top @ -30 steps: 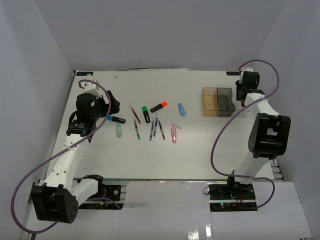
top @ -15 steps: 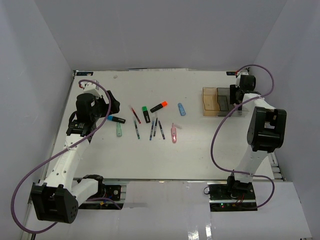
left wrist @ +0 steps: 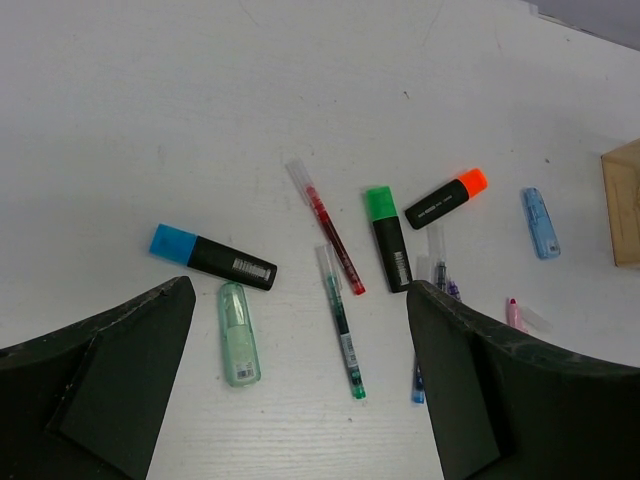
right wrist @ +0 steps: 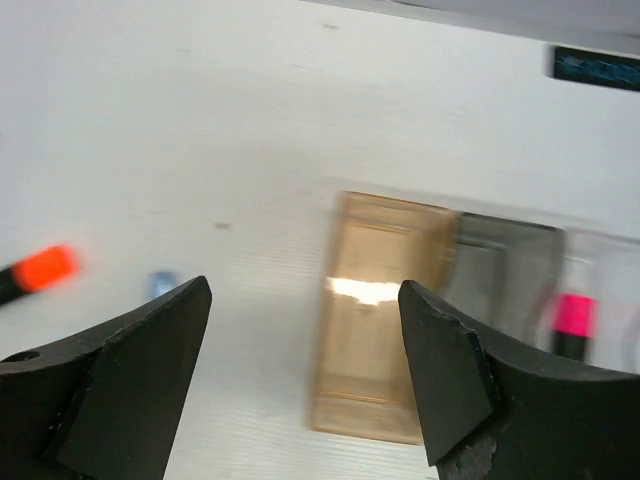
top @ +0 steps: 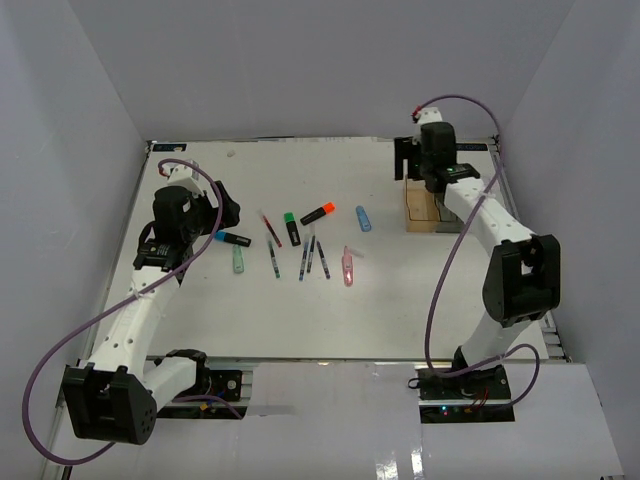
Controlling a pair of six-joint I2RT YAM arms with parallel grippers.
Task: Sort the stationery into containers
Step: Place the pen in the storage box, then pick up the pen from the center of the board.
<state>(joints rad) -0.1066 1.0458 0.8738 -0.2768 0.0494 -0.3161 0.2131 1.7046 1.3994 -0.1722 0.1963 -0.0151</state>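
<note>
The stationery lies loose mid-table: a blue-capped highlighter [left wrist: 212, 257], a mint marker [left wrist: 238, 333], a red pen [left wrist: 330, 232], a green-capped highlighter [left wrist: 387, 235], an orange-capped one [top: 318, 213], a blue marker [top: 363, 218], a pink marker [top: 348, 266] and thin dark pens [top: 305, 258]. My left gripper [left wrist: 300, 290] hovers open over their left end, holding nothing. My right gripper [right wrist: 305, 290] is open and empty above the left edge of the amber container [right wrist: 385, 320]. Beside it is the grey container [right wrist: 500, 285]. A pink-capped highlighter [right wrist: 572, 320] lies in the clear one.
The right arm [top: 480, 215] stretches over the containers and hides the grey and clear ones from the top camera. The table's back edge [top: 300, 142] runs just behind them, with grey walls on three sides.
The right arm swung from the right of the containers leftward to above the amber one, and its jaws opened wider. The left arm and the loose stationery stayed still.
</note>
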